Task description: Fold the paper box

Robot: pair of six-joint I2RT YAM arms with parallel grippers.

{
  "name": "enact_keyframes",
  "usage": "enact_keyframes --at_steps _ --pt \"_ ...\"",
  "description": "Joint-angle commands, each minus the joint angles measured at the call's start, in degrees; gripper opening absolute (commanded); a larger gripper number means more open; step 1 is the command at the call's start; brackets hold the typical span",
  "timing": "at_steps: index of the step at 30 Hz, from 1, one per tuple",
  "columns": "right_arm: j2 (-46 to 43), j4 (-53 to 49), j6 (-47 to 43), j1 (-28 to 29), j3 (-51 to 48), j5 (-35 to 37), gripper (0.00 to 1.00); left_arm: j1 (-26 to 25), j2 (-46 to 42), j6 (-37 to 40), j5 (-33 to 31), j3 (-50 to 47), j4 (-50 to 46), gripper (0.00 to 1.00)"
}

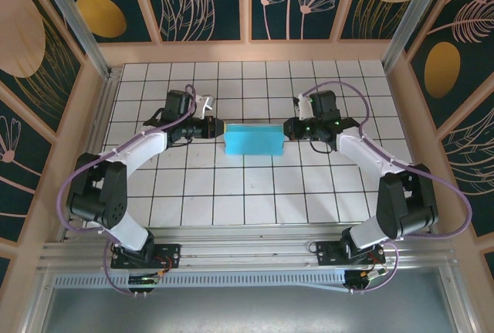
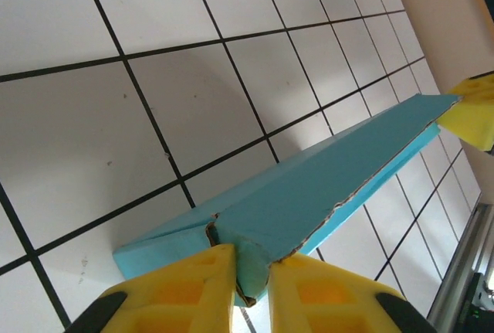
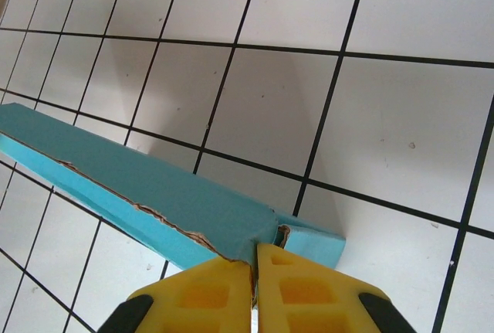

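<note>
The top view looks down from above and behind the arm bases (image 1: 145,254), far enough to take in the whole gridded surface (image 1: 231,186) with the box (image 1: 252,139) at its middle. The left wrist camera sits close behind the left tool (image 2: 251,259), low over the surface. It faces along the box toward a yellow finger (image 2: 471,113) of the other arm. The right wrist camera sits just as close behind the right tool (image 3: 253,259), facing the opposite way along the box. All three views share the box and the surface beside it.
</note>
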Motion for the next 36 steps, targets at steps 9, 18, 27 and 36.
enact_keyframes --at_steps 9,18,27,36 --pt "-3.02 1.63 -0.36 1.65 -4.24 2.75 0.1 -0.88 -5.76 -4.44 1.2 -2.91 1.97 0.37" --pt "-2.59 1.84 -0.74 2.0 -4.13 2.49 0.1 -0.9 -10.28 -8.96 -5.14 -2.95 2.33 0.48" --pt "-2.95 1.49 -0.94 2.22 -4.04 2.82 0.1 -0.92 -6.93 -35.16 -9.61 -6.09 7.34 0.46" --pt "-2.93 1.54 -1.06 2.37 -4.04 2.77 0.1 -0.84 -4.21 -43.01 -6.4 -9.74 16.74 0.62"
